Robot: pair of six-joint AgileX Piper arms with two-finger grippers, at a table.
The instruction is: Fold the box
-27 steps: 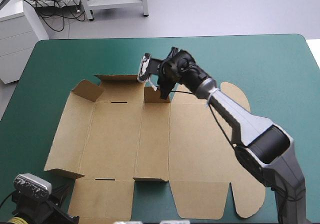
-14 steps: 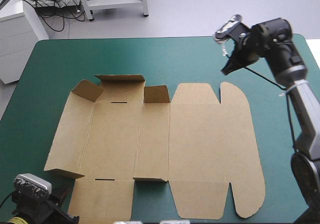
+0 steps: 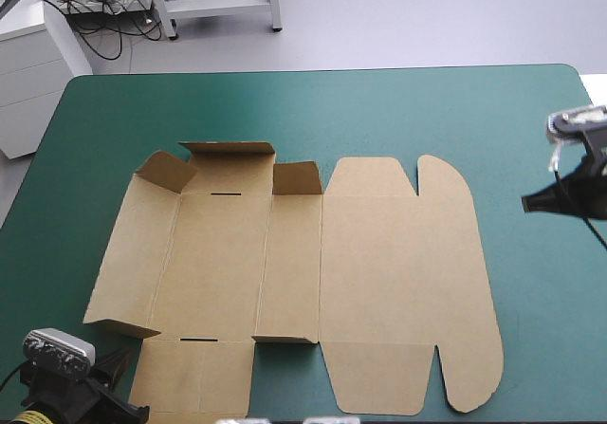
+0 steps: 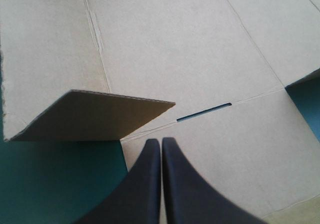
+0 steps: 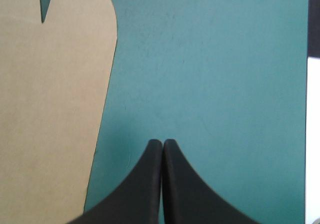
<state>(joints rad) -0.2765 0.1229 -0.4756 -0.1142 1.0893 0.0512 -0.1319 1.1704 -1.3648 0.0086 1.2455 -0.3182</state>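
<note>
Teal-green surface (image 3: 474, 111) carries the mostly flat brown box (image 3: 379, 272); left gripper (image 4: 161, 141), seemingly over its near corner, and right gripper (image 5: 163, 143), half cut off, have fingers (image 5: 147, 184) together.

Right tool (image 3: 527, 203) half out of sight well beyond the box's (image 3: 379, 272) rounded lid edge, left tool (image 4: 161, 140) covering a strip of box flap, the rest of it lost off the box's near-left corner
</note>
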